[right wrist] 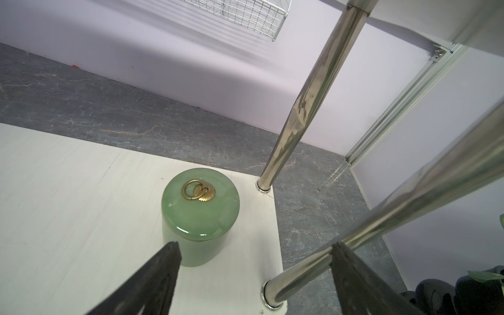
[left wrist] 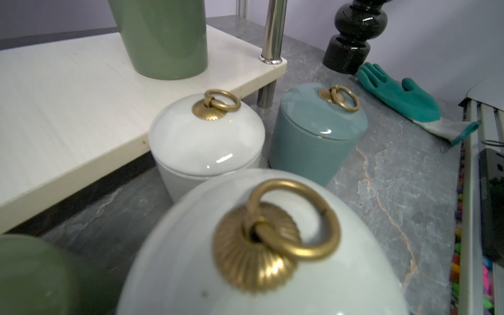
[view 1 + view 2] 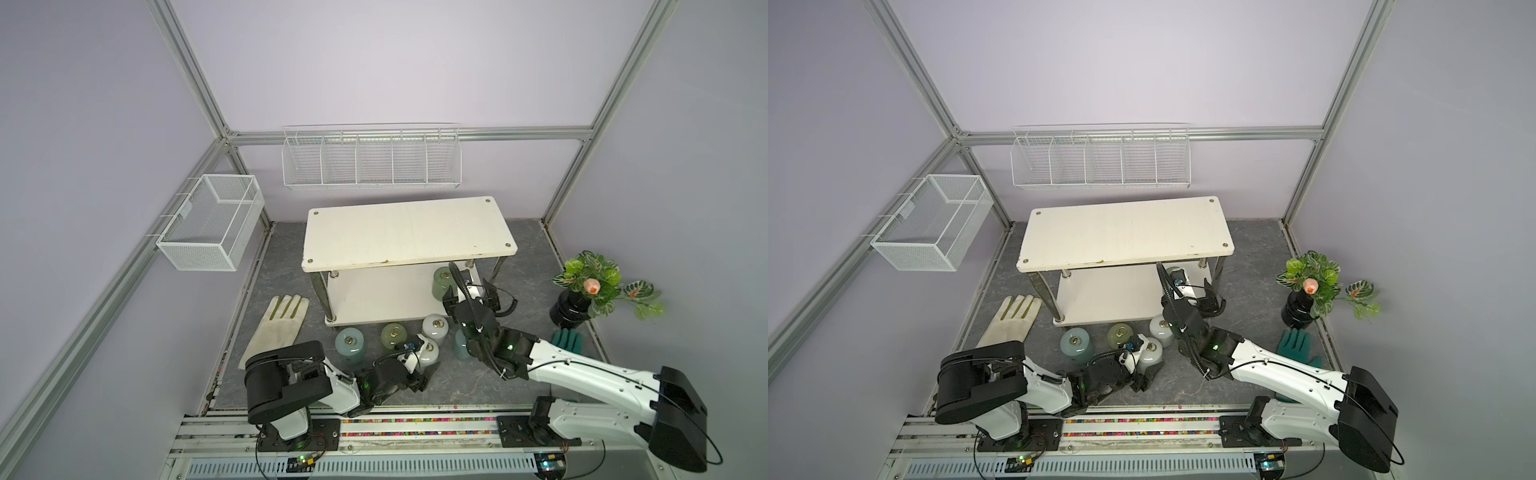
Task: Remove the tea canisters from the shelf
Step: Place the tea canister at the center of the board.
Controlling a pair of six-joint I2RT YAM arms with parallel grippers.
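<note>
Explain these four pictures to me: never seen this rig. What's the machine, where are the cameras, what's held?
Two robot arms, each ending in two fingers. Both top views look down on the whole booth from one stereo camera; the other two pictures come from a camera on each wrist. On the grey floor stand a two-tier shelf, five tea canisters already off it, a cream glove, a teal glove and a potted plant. One jade green canister stands on the lower tier. The right gripper is open just in front of it, holding nothing. The left gripper is shut close to a white canister, with nothing visibly held.
</note>
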